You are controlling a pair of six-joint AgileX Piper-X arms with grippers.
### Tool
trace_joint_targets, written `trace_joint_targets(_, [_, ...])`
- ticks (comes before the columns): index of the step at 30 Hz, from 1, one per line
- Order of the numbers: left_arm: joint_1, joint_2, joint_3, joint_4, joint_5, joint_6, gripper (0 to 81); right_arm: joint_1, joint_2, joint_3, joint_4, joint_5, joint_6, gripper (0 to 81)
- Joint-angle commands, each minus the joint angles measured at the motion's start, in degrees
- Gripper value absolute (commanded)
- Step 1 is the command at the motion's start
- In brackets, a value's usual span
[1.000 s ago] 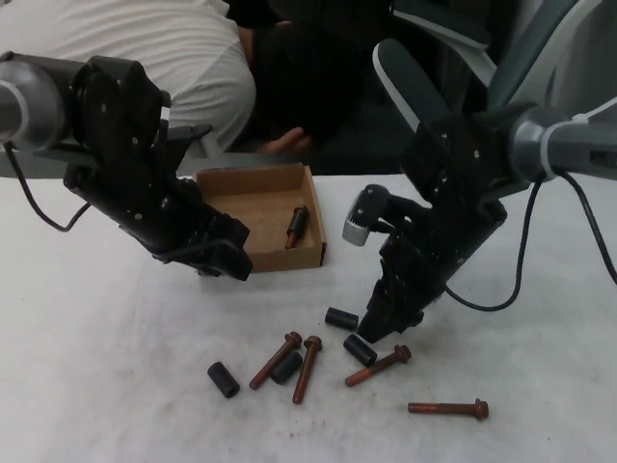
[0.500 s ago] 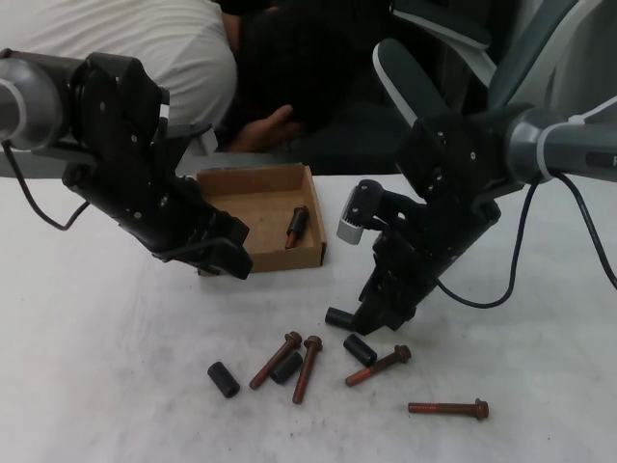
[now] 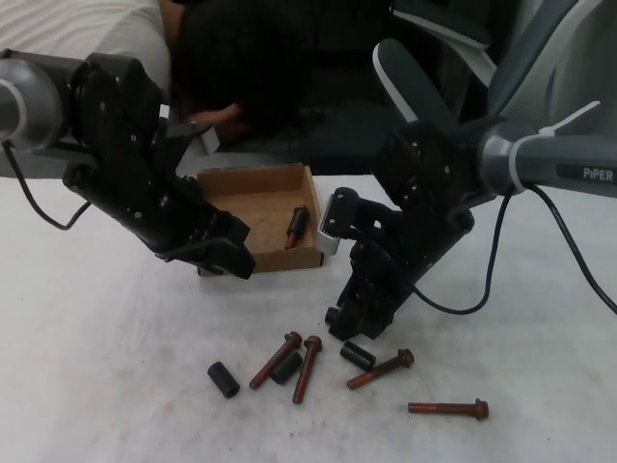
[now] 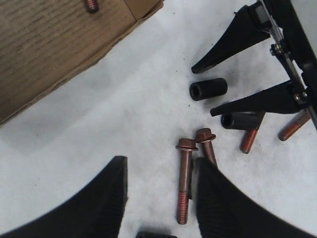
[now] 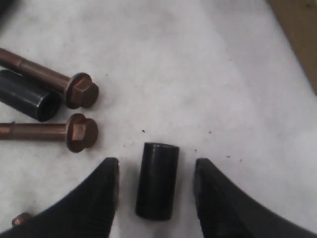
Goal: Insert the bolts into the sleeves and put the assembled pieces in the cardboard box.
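– On the bench, in front of the cardboard box [image 3: 253,177]: what has the right gripper [image 3: 352,323] just done?

– It has shifted a little to the left and come down at the back of the loose parts, in front of the box's near right corner. A sleeve [image 5: 157,181] lies flat there. The fingers stand wide, one on each side of it, and they hold nothing. The left wrist view confirms this: the sleeve [image 4: 208,89] lies between the two spread fingers, clear of both.

– Meaning for the task?

– Judged from this, the target has been chosen and the approach is nearly complete. Next step: close on the sleeve and lift. It lies on its side and could roll if one finger arrives first.

– And the left gripper [image 3: 227,260]?

– It has kept its place above the bench at the box's near left corner. Its fingers are parted and empty. Beyond its fingertips lie two bolts [image 4: 184,183] side by side, heads towards the box, with another sleeve [image 3: 286,367] tucked between them.

– Progress?

– One assembled piece [image 3: 297,226] rests inside the box against its right wall. Towards the front edge remain a sleeve [image 3: 223,379] on the left, a sleeve [image 3: 358,355] touching a bolt [image 3: 378,367], and a bolt [image 3: 447,409] lying alone to the right. Most of the work is still ahead
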Motion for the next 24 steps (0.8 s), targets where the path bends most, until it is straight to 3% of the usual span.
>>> trace_joint_targets(1, [-0.2, -1.0, -0.6, -0.1, 0.4, 0.2, 40.7, 0.6, 1.4, 0.0, -0.4, 0.4, -0.2, 41.7])
trace_joint_targets(3, [-0.2, -1.0, -0.6, -0.1, 0.4, 0.2, 40.7, 0.6, 1.4, -0.2, -0.6, 0.4, -0.2, 33.2])
trace_joint_targets(8, [-0.2, -1.0, -0.6, -0.1, 0.4, 0.2, 40.7, 0.6, 1.4, -1.1, 0.1, 0.4, -0.2, 1.4])
trace_joint_targets(13, [-0.2, -1.0, -0.6, 2.4, 0.4, 2.8, 40.5, 0.6, 1.4, -2.6, 3.3, 0.7, 0.2, 0.6])
trace_joint_targets(16, [-0.2, -1.0, -0.6, 5.3, 0.4, 5.3, 37.9, 0.6, 1.4, -3.5, 4.2, -0.4, 5.1, 0.6])
trace_joint_targets(24, [-1.4, -1.0, -0.6, 12.5, -0.4, 8.3, 37.9, 0.6, 0.9, -3.7, 2.5, -11.4, 16.6, 0.6])
